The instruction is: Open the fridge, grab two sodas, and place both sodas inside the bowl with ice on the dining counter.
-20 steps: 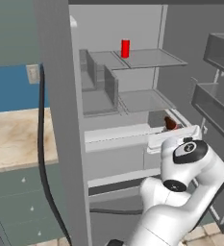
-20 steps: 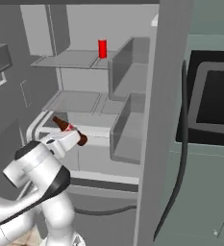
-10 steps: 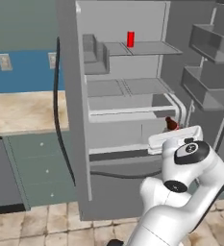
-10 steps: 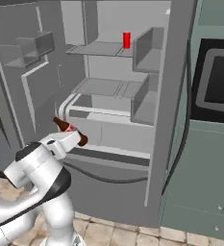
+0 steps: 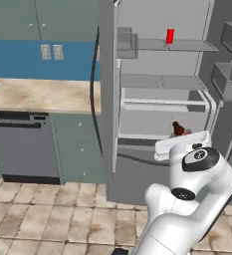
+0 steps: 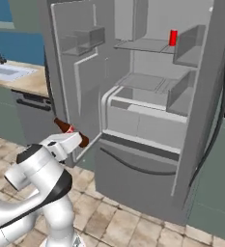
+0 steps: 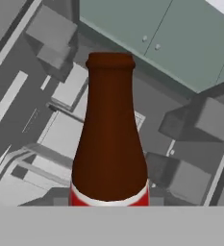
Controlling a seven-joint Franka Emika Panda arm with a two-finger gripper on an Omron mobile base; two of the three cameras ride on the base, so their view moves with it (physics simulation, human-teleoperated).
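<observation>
Fridge [image 5: 162,104] doors wide, floor clear in front — arm bent low, gripper [image 6: 74,139] fingers pinching brown soda bottle [image 7: 110,139], tilted.

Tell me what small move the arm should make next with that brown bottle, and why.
Probably carry the bottle away from the fridge toward the dining counter. The gripper seems to hold it clear of the shelves, outside the open doors. The red can sits on the upper shelf, so a second trip looks needed.
</observation>
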